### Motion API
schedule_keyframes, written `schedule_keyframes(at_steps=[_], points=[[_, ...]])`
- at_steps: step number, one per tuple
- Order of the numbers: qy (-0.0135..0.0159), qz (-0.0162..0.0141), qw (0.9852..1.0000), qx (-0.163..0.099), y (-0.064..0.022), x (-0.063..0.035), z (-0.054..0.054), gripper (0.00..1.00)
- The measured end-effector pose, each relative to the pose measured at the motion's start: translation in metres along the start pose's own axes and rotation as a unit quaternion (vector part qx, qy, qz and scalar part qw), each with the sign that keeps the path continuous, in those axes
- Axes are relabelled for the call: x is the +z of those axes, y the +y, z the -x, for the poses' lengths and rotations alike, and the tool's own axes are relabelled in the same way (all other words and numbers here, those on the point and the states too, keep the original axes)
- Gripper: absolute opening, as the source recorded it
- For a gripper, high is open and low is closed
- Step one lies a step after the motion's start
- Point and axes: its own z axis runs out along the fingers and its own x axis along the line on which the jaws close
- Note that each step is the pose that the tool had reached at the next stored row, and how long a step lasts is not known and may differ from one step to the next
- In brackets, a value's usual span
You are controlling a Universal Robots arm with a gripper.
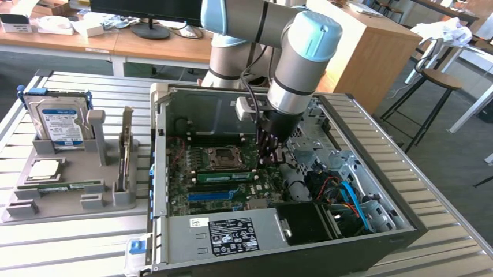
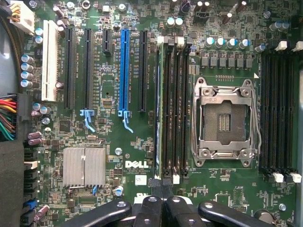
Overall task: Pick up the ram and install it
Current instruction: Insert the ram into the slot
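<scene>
Hanging over the motherboard (image 2: 142,137) with fingers shut on nothing, the gripper (image 2: 164,203) sits above the ram (image 2: 160,113), which looks already plugged in.

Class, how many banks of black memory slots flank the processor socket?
2. One bank lies between the socket and the blue slot; the other bank lies on the socket's opposite side. None seems hidden.

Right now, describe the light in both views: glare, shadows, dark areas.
Exterior view: even daylight on the slatted table; the open case is shadowed inside beneath the arm. Wrist view: the motherboard is evenly lit, with glints on the metal socket frame and on the shut gripper.
</scene>
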Motion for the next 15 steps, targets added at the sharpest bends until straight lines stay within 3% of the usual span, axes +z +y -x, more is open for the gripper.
schedule_keyframes(at_steps=[15], points=[[-0.0002,-0.0001,1.0,0.0,0.0032,0.0047,-0.0001,0.1]])
